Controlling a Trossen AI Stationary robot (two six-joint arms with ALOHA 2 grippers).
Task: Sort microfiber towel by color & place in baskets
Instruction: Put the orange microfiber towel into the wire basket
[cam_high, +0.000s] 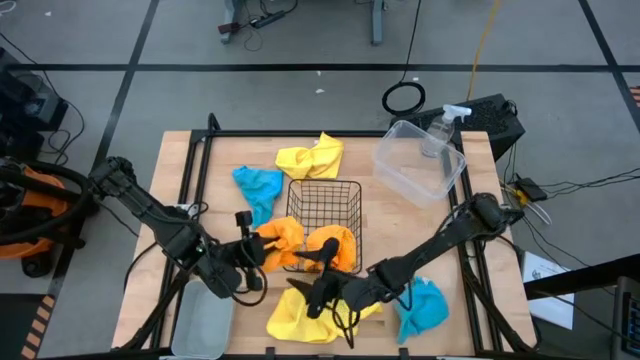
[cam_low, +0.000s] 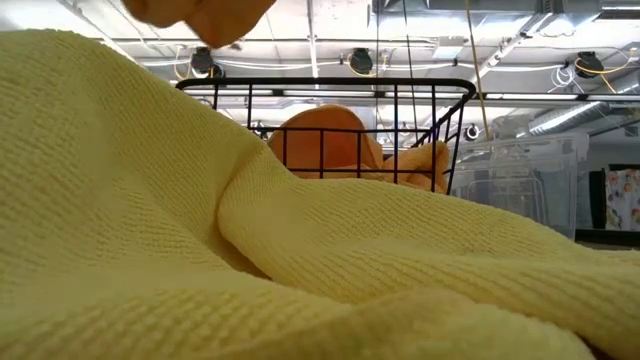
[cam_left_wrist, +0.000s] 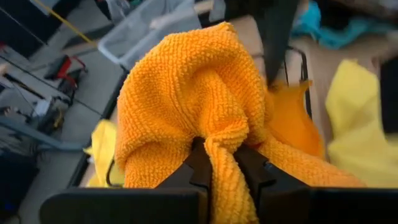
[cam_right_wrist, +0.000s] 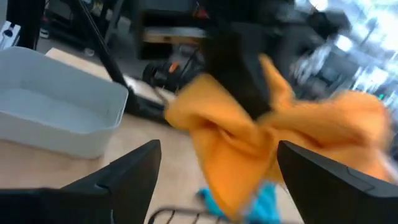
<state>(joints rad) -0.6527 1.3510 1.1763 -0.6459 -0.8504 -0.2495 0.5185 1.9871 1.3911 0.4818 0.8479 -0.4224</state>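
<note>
Your left hand sits just beside the near left corner of the black wire basket, its fingers pinching a fold of an orange towel that bunches up above them. From above, that towel hangs against the basket's left wall. A second orange towel lies draped at the basket's near edge, partly inside; the low view shows it behind the wire.

Your right hand is high over the surface just in front of the basket, with its fingers spread wide and nothing between them. Its camera looks toward the held orange cloth and the pale grey-blue tray.

One yellow towel lies at the near edge of the surface beneath the right arm, and it fills the low view. The other yellow towel lies behind the basket. One teal towel rests left of the basket, the other at the near right. The clear tub stands at the far right, the tray at the near left.
</note>
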